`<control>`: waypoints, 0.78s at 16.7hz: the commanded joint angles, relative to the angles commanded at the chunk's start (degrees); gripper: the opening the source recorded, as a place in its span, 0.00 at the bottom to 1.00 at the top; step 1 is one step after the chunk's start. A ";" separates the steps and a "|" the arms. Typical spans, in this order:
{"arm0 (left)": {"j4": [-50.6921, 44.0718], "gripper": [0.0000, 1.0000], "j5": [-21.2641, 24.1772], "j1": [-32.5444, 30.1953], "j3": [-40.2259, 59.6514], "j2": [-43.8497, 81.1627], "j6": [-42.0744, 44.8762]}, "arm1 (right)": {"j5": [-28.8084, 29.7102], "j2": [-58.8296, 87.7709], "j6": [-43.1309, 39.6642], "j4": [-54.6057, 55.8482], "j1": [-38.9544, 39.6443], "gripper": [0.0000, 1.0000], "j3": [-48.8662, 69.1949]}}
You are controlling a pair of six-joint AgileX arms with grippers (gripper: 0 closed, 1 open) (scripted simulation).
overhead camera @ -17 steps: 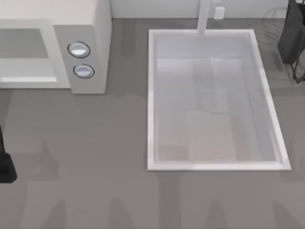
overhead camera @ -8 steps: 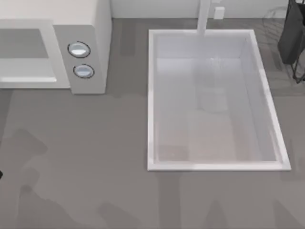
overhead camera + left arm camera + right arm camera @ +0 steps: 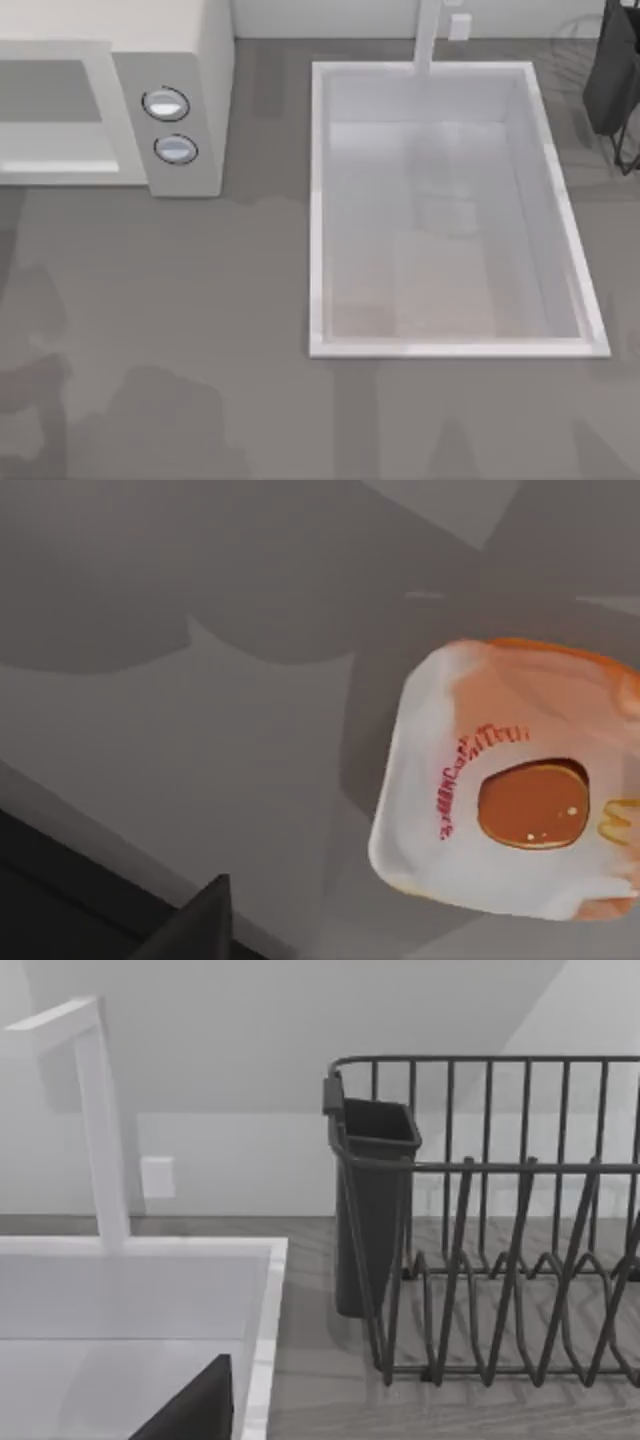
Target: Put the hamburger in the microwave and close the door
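One second ago my left arm showed at the top view's left edge; now gone. Left wrist view: hamburger [image 3: 510, 780] on counter; finger opening cannot tell.

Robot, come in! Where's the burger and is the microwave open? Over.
Left gripper above hamburger, which lies on the counter. Microwave cavity open at top left. Right arm parked by dish rack. Nothing blocking.

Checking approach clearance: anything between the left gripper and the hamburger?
Nothing visible. In the left wrist view the hamburger lies alone on the bare grey counter, with a dark tip of the left gripper at the frame edge and open surface between them.
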 joint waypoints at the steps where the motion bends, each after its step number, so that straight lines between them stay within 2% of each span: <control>1: -1.73 1.00 -0.02 0.58 1.63 2.85 2.68 | 0.00 0.00 0.00 0.00 0.00 1.00 0.00; 5: -5.96 1.00 -0.08 1.98 5.60 9.53 9.12 | 0.00 0.00 0.00 0.00 0.00 1.00 0.00; 13: -3.86 1.00 -0.09 1.97 4.24 11.31 9.44 | 0.00 0.00 0.00 0.00 0.00 1.00 0.00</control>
